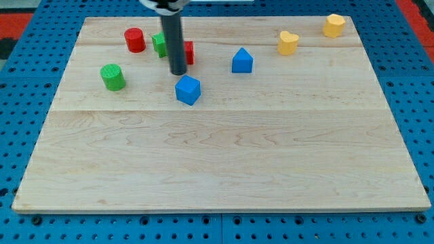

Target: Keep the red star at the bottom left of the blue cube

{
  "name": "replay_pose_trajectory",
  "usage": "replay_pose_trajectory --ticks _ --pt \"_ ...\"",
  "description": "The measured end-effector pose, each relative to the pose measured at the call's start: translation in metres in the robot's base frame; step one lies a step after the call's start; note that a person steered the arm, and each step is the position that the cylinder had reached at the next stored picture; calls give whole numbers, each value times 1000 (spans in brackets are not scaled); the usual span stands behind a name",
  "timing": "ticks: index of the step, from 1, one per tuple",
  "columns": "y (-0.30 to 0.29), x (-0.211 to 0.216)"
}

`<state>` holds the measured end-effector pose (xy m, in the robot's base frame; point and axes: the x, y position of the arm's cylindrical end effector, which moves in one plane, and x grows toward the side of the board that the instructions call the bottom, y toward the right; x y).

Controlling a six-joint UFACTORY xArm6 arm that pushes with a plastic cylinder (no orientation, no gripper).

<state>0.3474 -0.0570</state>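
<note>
Mostly clear view, a few occlusions. Tabletop is a pale wood board on a blue pegboard surround; the board's edges all show, its bottom corners close to the frame edge.

The rod comes down from the view's top, and its upper part is cut off by the frame. This arm's end effector is just the rod, with no jaws to open or close, and it grips nothing. The tip sits just up and left of the blue cube, very close; can't tell if they touch.

The rod hides most of two blocks behind it:
- red star: only a red sliver shows at the rod's right edge, so the star shape can't be made out from here. It lies above the blue cube, toward the view's top, roughly level with the green block.
- green block: only its left part pokes out on the rod's left; shape unclear.

Fully visible:
- blue cube, near the board's centre-left, tilted corner-on.
- blue house-shaped block, right of the red star, well apart from the cube.
- green cylinder, far left.
- red cylinder, upper left, near the green block.
- yellow heart and yellow block, upper right, shape of the latter hard to read.
</note>
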Motion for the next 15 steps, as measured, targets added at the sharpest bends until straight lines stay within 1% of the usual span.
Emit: replay_pose_trajectory --ticks 2,4,5,6,7,8,10,11,12,13,14,15 --pt "36 -44" --pt "21 -94" --pt "-9 -58" --pt "-14 -25" --pt "-44 -16" --pt "-45 -32" --pt "-79 20" --pt "-104 27" --pt "-155 24" --pt "-178 25" --pt "-140 45" --pt "-119 77"
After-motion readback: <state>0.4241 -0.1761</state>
